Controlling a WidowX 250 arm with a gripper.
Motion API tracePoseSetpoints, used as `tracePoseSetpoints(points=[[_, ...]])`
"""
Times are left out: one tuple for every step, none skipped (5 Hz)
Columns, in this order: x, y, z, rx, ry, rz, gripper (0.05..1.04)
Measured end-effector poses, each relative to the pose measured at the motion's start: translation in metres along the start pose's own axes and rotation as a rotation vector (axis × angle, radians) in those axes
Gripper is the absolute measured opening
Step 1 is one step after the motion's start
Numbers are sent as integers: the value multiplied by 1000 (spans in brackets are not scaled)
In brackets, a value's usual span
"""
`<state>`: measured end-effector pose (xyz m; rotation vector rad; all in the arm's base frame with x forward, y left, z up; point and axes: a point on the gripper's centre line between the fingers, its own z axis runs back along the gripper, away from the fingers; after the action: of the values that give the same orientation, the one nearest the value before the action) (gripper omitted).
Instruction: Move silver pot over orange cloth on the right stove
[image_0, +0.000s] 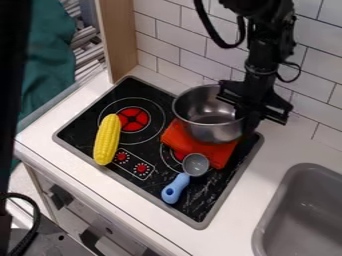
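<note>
The silver pot (210, 131) is at the back right of the stove, over the rear part of the orange cloth (216, 151); whether its base rests on the cloth cannot be made out. The black gripper (247, 122) hangs down at the pot's right rim and hides part of it. The cloth lies crumpled over the right burner, with its front and left side showing from under the pot. The black stove (135, 185) has a red left burner, which is uncovered.
A yellow corn cob (107, 139) lies at the stove's left edge. A blue-handled spoon (176, 188) lies in front of the cloth, its bowl close to the cloth. A grey sink (302, 215) is at the right, and a tiled wall (184, 47) stands behind.
</note>
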<state>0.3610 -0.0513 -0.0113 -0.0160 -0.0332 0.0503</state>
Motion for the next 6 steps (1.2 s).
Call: tracePoseSetpoints(points=[[3,5,-4,-27,7,33,61],[-4,8,-8,-39,11,54,90],[-19,9,-12,-34,71,50,259],[-22,8,6,-53,38,43,533],[-22,6,31,-60,-2,12,849],[-21,-1,65,-51,-71,-18,1014]])
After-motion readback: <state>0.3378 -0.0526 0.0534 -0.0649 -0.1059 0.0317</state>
